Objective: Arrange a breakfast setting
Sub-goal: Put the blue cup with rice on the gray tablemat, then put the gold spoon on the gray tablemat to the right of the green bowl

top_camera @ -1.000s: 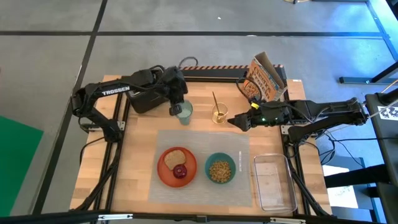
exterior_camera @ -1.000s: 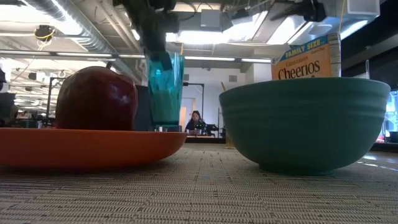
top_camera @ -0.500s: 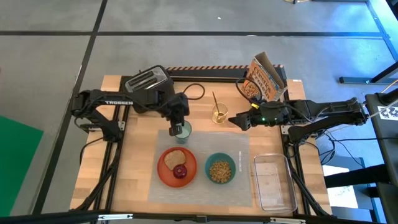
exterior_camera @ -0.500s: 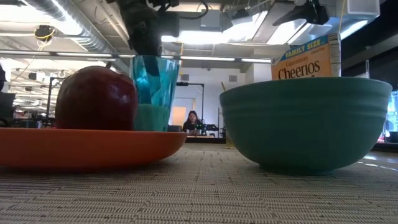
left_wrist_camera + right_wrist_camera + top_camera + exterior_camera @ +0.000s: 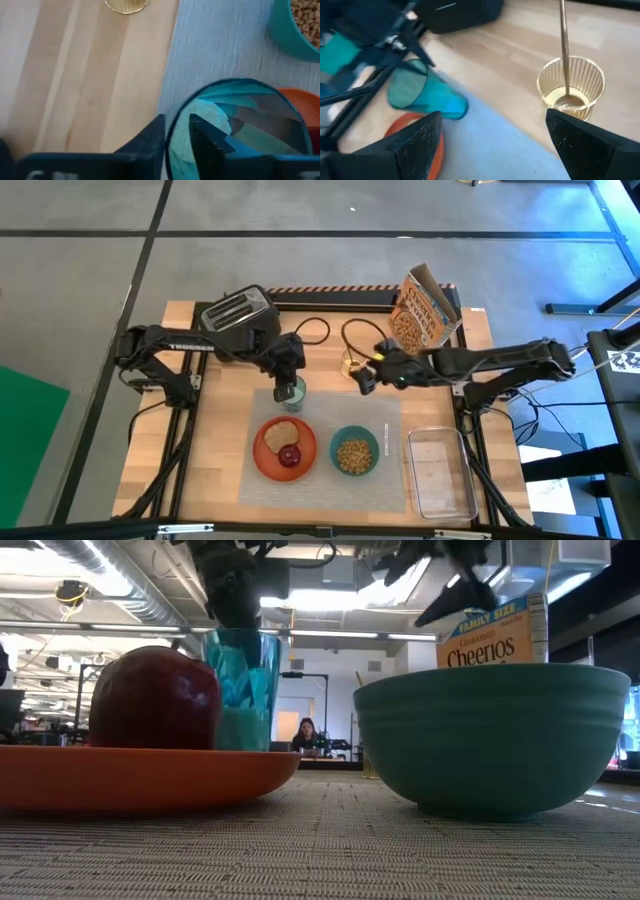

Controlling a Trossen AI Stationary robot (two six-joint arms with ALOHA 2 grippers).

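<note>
The main risk lay with the green-tinted glass (image 5: 290,391). The left hand (image 5: 287,377) pinched only its rim, one finger (image 5: 150,142) outside the wall and the other (image 5: 207,145) inside, as the left wrist view showed. A glass held by so narrow a bite could pivot or slip out, and if the fingers opened before its base sat flat it would likely tip onto the orange plate (image 5: 262,450) just beside it. In the low view the glass (image 5: 240,690) stood upright behind the red fruit (image 5: 155,698), but whether its base touched the grey placemat (image 5: 330,410) could not be told.

A second risk was on the other side. The right hand (image 5: 362,377), fingers spread wide and holding nothing, hovered just beside the small ribbed cup (image 5: 571,87) that held the gold spoon (image 5: 563,42) standing in it. A careless approach could knock that light cup over and send the spoon across the desk (image 5: 215,470).

The glass hung directly under the left hand, at the placemat's far left corner, just beyond the plate carrying the toast slice (image 5: 282,433) and the fruit. The teal bowl (image 5: 354,451) of cereal sat near the plate, well clear of both hands.
</note>
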